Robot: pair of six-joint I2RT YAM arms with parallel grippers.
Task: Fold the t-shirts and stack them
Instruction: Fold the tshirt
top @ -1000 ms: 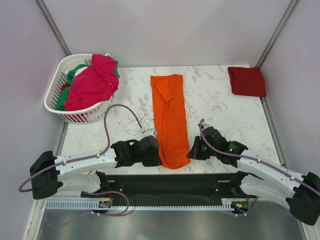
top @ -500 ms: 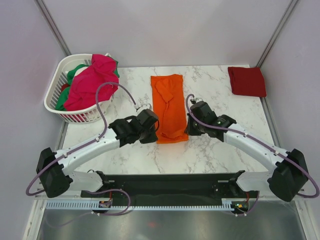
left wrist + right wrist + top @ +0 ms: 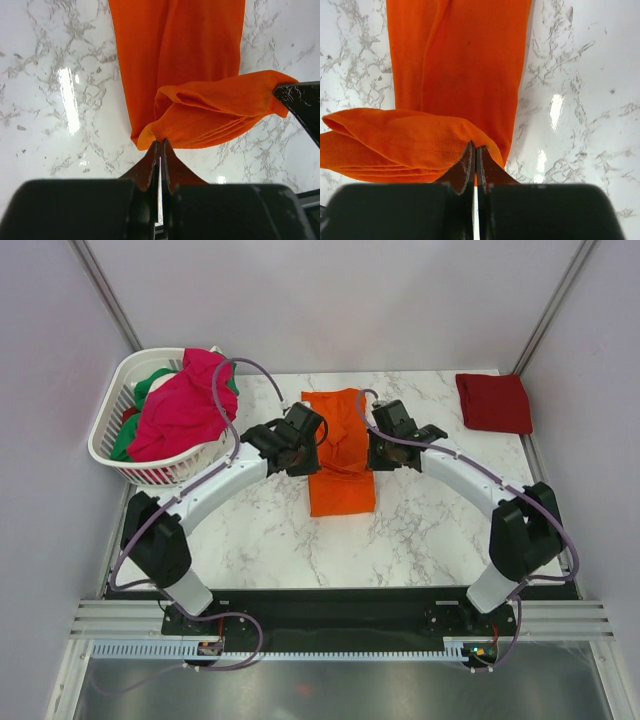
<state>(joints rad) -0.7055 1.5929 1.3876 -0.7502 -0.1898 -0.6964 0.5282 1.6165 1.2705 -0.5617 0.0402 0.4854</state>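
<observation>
The orange t-shirt (image 3: pixel 340 455) lies as a long narrow strip in the middle of the table, its near end lifted and carried back over itself. My left gripper (image 3: pixel 303 448) is shut on the left corner of that hem (image 3: pixel 150 137). My right gripper (image 3: pixel 375 445) is shut on the right corner (image 3: pixel 485 142). The lifted hem hangs between the two grippers above the flat part of the shirt (image 3: pixel 175 45). A folded dark red t-shirt (image 3: pixel 494 402) lies at the back right corner. The magenta-pink t-shirt (image 3: pixel 185 400) and the green t-shirt (image 3: pixel 150 385) are heaped in the basket.
The white slatted basket (image 3: pixel 110 425) stands at the back left, partly over the table's left edge. The marble table (image 3: pixel 440 510) has grey walls on three sides. Purple cables loop over both arms.
Both grippers have moved away from the near edge towards the back, carrying the shirt's near hem with them. The strip now lies doubled and looks about two thirds as long.
</observation>
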